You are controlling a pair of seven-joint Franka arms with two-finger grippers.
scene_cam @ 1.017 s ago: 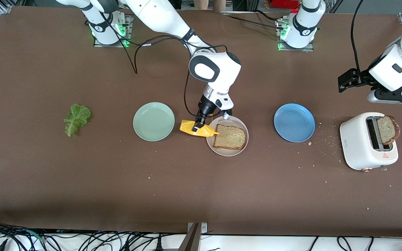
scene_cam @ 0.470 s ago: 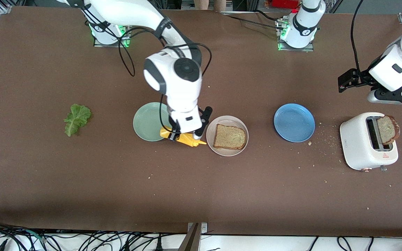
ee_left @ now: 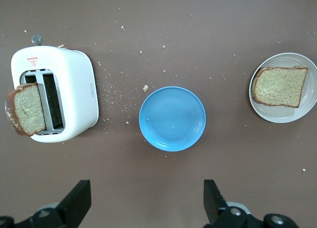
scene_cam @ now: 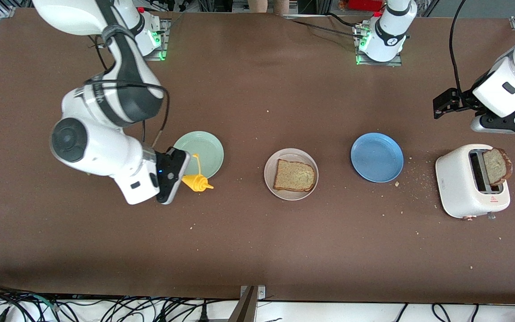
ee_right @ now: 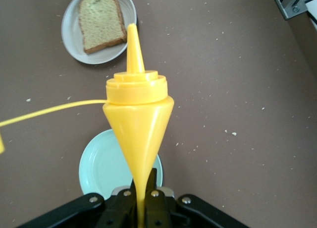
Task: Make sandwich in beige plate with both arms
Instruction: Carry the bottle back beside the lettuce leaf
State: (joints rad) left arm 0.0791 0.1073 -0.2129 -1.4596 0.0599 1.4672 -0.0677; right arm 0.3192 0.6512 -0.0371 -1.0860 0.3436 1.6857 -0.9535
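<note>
The right gripper [ee_right: 141,200] was squeezed shut on a yellow sauce bottle [scene_cam: 196,182], holding it in the air over the table just beside the green plate [scene_cam: 204,150], with the bottle's tip pointing toward the beige plate [scene_cam: 272,179]. The bottle looked pinched thin, so it might slip out, or sauce might drip on the table if it was squeezed more. The beige plate sat in the middle of the table, between the green plate and the blue plate [scene_cam: 377,157]. The left gripper [ee_left: 143,200] waited wide open with nothing in it, up above the toaster's [scene_cam: 463,188] end of the table. I counted three plates, two bread slices, one on the beige plate [scene_cam: 295,175] and one poking out of the toaster [scene_cam: 497,166], one toaster and one bottle. The lettuce was nearly all hidden under the right arm, so it could get forgotten.
</note>
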